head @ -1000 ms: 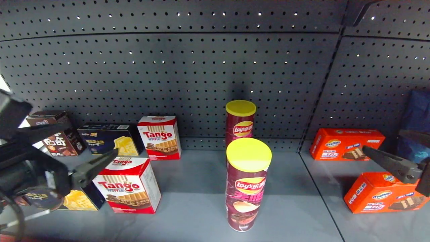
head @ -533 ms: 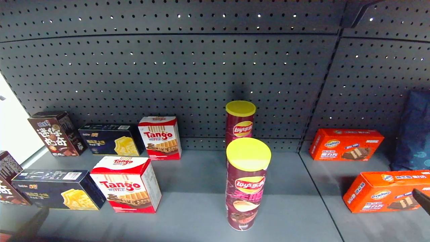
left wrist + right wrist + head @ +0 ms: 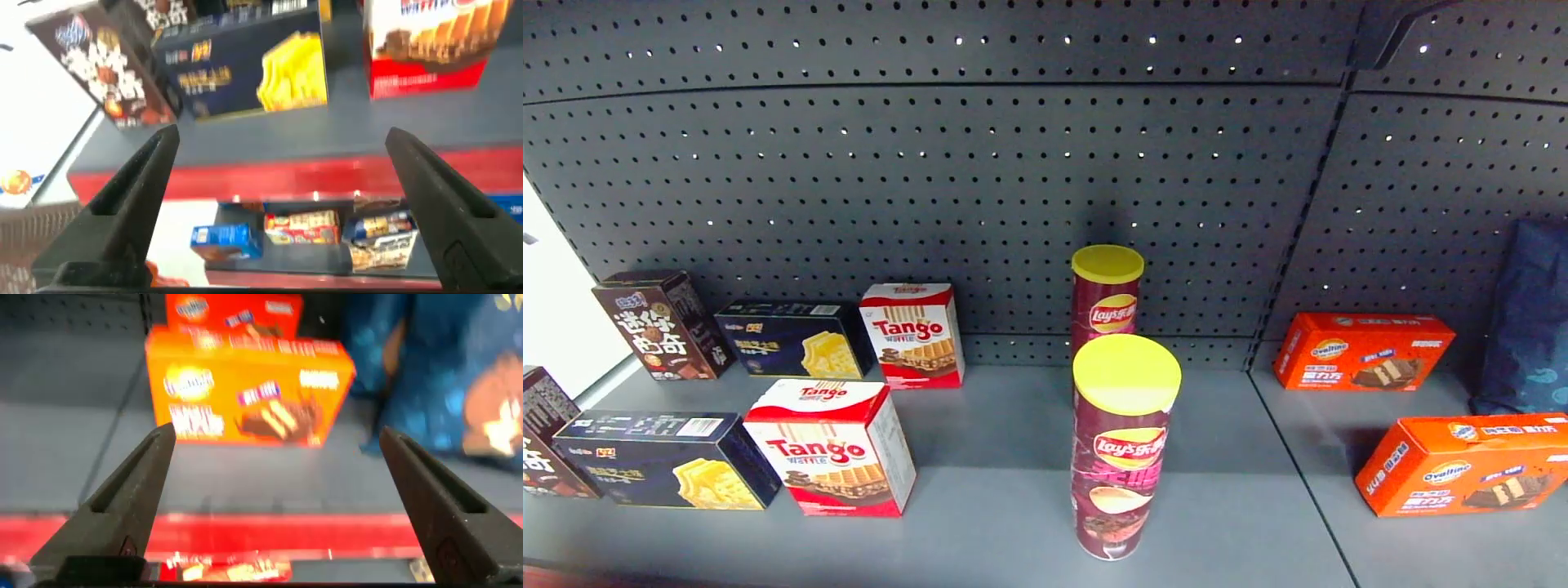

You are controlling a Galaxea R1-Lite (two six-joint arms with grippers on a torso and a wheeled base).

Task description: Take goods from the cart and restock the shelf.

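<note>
Standing upright: two chip cans [image 3: 1126,457]

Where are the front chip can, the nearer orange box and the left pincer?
front chip can [image 3: 1125,457]: head view, printed side.
nearer orange box [image 3: 1462,482]: head view, front face.
left pincer [image 3: 282,137]: left wrist view, midway between fingertips.

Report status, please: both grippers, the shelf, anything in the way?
Left gripper open, empty, before the shelf edge. Right gripper open, empty, facing orange box. No obstruction seen.
</note>
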